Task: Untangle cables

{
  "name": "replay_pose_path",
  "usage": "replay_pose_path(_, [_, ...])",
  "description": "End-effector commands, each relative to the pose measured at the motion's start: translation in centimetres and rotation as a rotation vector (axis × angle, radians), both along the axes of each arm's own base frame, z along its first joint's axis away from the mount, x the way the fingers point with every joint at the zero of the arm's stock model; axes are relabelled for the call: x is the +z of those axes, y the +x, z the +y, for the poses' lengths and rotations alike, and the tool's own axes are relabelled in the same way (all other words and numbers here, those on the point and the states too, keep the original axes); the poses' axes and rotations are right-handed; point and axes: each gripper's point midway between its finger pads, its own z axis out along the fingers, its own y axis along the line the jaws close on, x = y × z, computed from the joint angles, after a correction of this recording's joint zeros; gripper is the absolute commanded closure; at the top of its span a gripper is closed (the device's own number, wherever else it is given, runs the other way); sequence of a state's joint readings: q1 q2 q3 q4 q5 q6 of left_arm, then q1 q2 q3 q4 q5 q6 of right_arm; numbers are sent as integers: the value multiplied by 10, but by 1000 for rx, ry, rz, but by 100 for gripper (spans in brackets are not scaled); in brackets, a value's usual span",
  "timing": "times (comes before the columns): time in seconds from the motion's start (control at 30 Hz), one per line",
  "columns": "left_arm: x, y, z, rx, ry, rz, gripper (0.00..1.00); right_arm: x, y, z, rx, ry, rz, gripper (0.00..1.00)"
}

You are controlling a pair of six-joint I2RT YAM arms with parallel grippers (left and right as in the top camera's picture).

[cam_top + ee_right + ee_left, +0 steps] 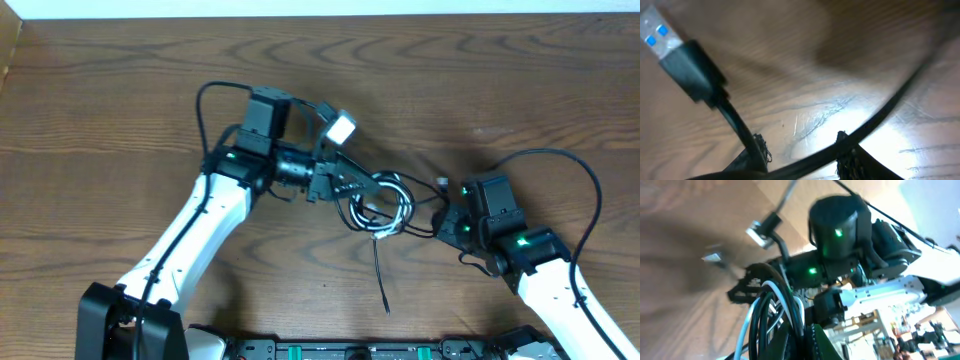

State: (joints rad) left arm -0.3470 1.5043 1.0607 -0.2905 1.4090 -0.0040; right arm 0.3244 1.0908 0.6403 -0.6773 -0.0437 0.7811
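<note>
Light, limp cables [380, 207] lie tangled. Your right gripper [801, 150] is spread; left gripper [358, 187] hold unclear. Grasp beside the USB plug [685, 60].

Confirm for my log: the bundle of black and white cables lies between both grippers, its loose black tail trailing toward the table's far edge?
No: the overhead view shows the loose black tail trailing toward the near edge. The bundle of black and white cables does lie between the left gripper and right gripper.
</note>
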Motion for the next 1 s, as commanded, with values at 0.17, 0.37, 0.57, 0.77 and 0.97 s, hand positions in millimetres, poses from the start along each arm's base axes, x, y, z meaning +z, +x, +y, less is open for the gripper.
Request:
replay_pose_path(0.17, [21, 45, 62, 174, -64, -5, 92, -12, -9, -70, -261, -218, 51, 60])
replay_pose_path(0.37, [-3, 90, 105, 451, 72, 100, 92, -15, -20, -73, -337, -209, 99, 58])
replay_pose_path(0.57, [-30, 124, 143, 748, 198, 317, 92, -16, -21, -73, -341, -209, 104, 52])
replay_pose_path(0.77, [-47, 133, 158, 906, 265, 462, 92, -15, -21, -73, -341, -206, 101, 52])
replay_pose_path(0.97, [-60, 125, 159, 924, 311, 539, 92, -14, -12, -58, -286, -136, 81, 51])
